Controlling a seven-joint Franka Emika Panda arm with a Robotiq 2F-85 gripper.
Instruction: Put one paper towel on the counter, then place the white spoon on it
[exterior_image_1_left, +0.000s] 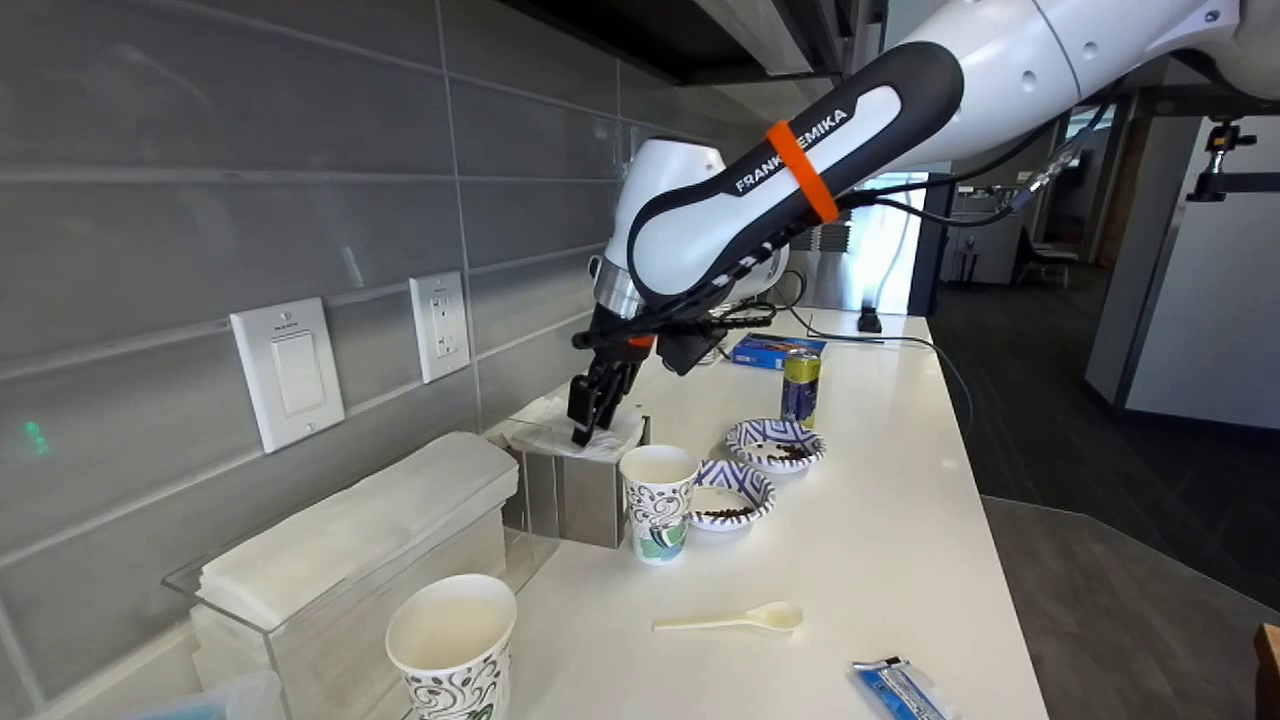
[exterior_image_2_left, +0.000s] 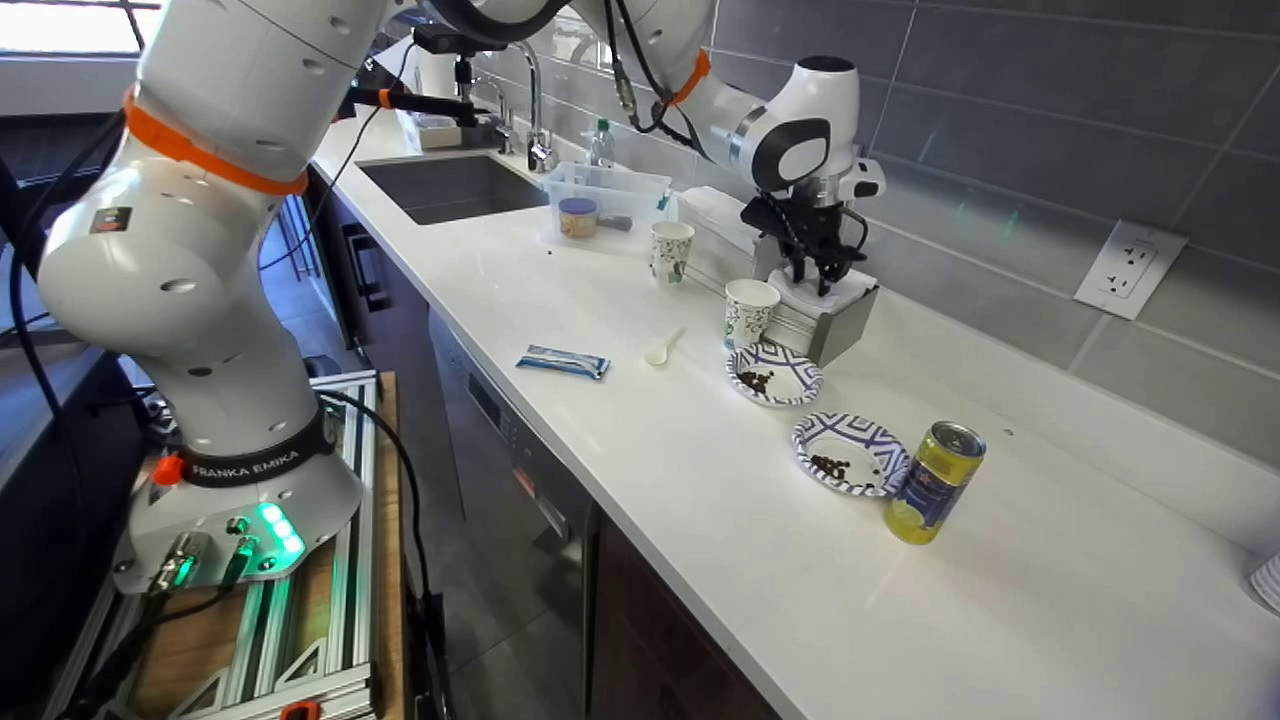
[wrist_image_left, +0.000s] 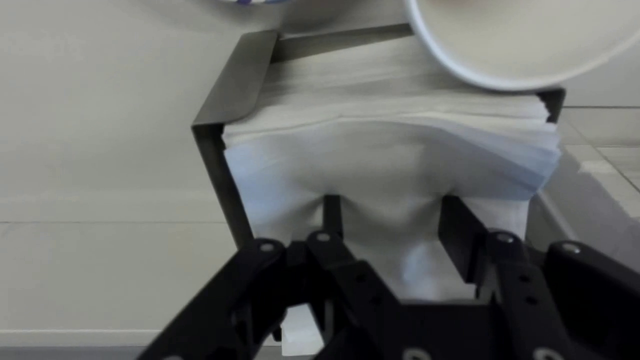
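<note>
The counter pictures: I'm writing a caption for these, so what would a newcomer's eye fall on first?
Most likely the big white robot arm stretched over the counter in both exterior views. Next would come its open hand at the white paper towels in a metal holder, beside a paper cup. After that, perhaps the yellow-and-dark can, standing beside one of two blue-patterned bowls.

White worktop (exterior_image_2_left: 1000, 620): items carried

White spoon (exterior_image_1_left: 730, 619), flat; patterned paper cups (exterior_image_1_left: 658, 520), two, upright; blue-and-white bowls (exterior_image_2_left: 850, 428), two; yellow-and-purple can (exterior_image_2_left: 932, 490), just beside one bowl; blue packet (exterior_image_2_left: 563, 361); metal towel holder (exterior_image_1_left: 590, 500); clear towel holder (exterior_image_1_left: 340, 640); plastic tub (exterior_image_2_left: 612, 178); blue box (exterior_image_1_left: 765, 350).
</note>
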